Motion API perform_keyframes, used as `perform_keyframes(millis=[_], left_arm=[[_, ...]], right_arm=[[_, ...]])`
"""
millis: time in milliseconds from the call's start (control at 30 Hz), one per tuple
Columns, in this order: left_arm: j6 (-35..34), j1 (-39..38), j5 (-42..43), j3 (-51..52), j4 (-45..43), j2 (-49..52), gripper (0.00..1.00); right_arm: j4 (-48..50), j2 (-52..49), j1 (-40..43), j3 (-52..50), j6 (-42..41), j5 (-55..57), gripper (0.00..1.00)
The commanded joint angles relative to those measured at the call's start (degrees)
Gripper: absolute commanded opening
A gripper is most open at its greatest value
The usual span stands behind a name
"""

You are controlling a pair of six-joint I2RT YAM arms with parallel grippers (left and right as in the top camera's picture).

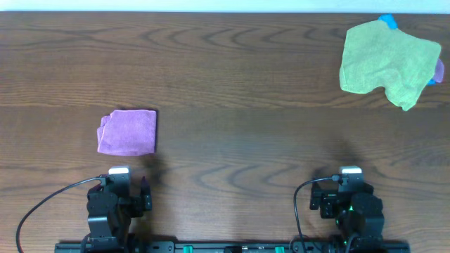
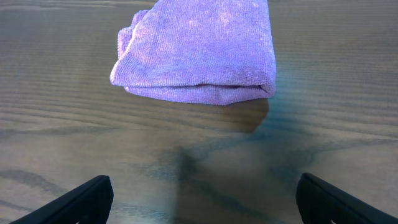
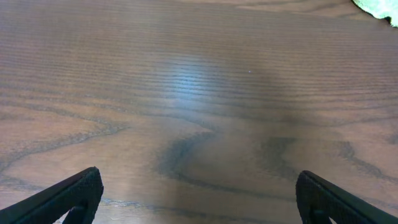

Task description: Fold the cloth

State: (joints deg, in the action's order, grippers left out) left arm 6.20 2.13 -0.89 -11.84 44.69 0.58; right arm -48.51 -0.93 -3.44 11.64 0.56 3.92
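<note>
The purple cloth (image 1: 127,131) lies folded into a small thick rectangle on the left of the wooden table. In the left wrist view it (image 2: 196,53) shows its folded edge toward me, with layers stacked. My left gripper (image 2: 202,199) is open and empty, drawn back at the near edge (image 1: 119,188), a short way in front of the cloth. My right gripper (image 3: 199,196) is open and empty over bare wood at the near right (image 1: 349,188).
A larger light-green cloth (image 1: 387,62) lies crumpled at the far right corner, with a small blue item (image 1: 388,22) and a bit of purple peeking from under it. Its edge shows in the right wrist view (image 3: 378,7). Black cables run by both arm bases.
</note>
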Motion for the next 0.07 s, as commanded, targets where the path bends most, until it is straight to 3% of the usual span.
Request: perform_keyframes(millis=[0, 33], left_arm=[[0.02, -0.24, -0.81, 1.60, 1.73, -0.37, 0.96], [0.02, -0.24, -0.81, 1.60, 1.73, -0.37, 0.95]], right_arm=[[-0.11, 0.61, 0.59, -0.72, -0.94, 0.74, 0.99], [-0.09, 0.61, 0.59, -0.72, -0.94, 0.74, 0.99]])
